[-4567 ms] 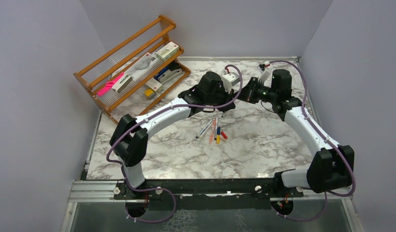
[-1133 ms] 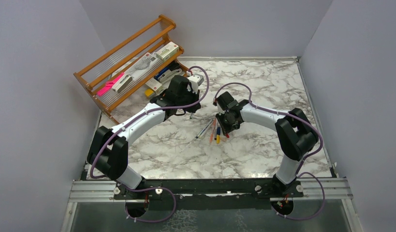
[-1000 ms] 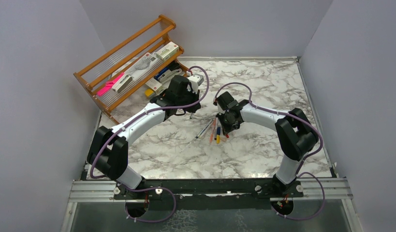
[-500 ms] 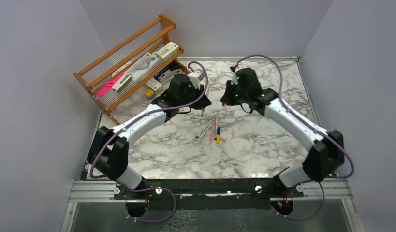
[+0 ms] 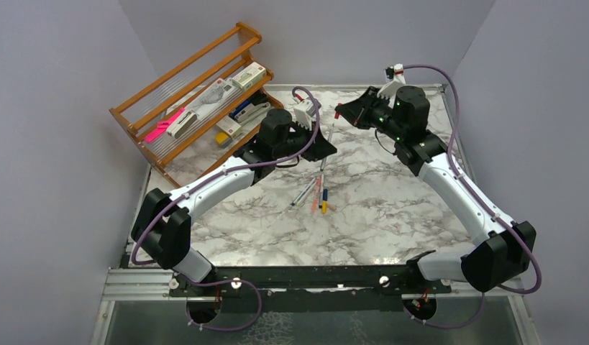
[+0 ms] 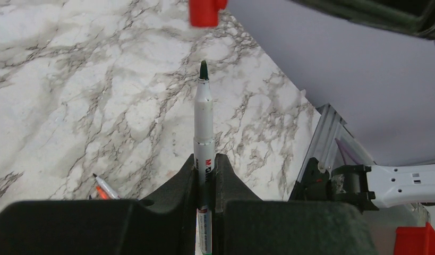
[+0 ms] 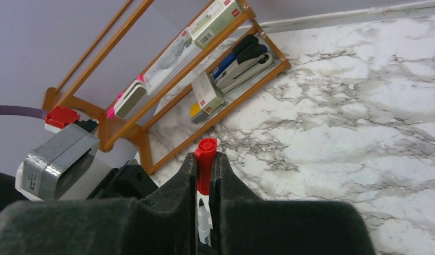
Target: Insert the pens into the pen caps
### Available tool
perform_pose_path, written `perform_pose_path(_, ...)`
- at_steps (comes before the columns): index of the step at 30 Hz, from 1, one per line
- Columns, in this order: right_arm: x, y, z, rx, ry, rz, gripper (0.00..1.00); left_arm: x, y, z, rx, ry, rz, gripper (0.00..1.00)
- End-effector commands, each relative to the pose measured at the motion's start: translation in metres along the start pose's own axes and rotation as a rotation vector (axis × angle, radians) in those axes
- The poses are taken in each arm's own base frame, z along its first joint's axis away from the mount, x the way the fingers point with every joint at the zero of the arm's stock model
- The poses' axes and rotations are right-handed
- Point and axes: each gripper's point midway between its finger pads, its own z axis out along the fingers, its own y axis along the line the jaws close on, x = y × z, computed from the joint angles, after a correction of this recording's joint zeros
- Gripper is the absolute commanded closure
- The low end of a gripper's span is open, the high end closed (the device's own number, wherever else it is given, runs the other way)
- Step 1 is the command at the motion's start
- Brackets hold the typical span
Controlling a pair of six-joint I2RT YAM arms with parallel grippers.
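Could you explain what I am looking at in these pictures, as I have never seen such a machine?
These are two robot arms bolted to a marble table. One picture looks down from above; the other two come from cameras on the wrists. The left gripper is shut on a pen with its tip bare. The right gripper is shut on a red cap, raised near that tip. More pens lie loose mid-table. A wooden rack of stationery stands at the far left.

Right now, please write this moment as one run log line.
left gripper: shut on pen | right gripper: shut on red cap | pen tip apart from cap, not inserted | other pens: on table
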Motion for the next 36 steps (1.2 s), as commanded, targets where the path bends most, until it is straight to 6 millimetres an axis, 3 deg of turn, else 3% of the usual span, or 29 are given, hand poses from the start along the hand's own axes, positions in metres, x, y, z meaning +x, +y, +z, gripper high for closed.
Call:
perform_pose_path(1, 0.001, 0.022, -0.001, -0.125, 0.010, 0.009, 0.98, -0.018, -0.028, 0.006, 0.097, -0.037, 0.032, 1.00)
perform_pose_path(8, 0.005, 0.023, -0.004, -0.141, 0.028, 0.002, 0.98, -0.017, -0.025, 0.008, 0.085, -0.038, 0.035, 1.00)
perform_pose_path(25, -0.006, 0.013, -0.010, -0.067, -0.013, -0.050, 0.98, -0.020, -0.020, 0.007, 0.052, -0.051, 0.047, 1.00)
perform_pose_path(36, 0.001, 0.008, -0.011, -0.057, 0.000, -0.052, 0.98, -0.023, -0.021, 0.007, 0.051, -0.055, 0.053, 1.00)
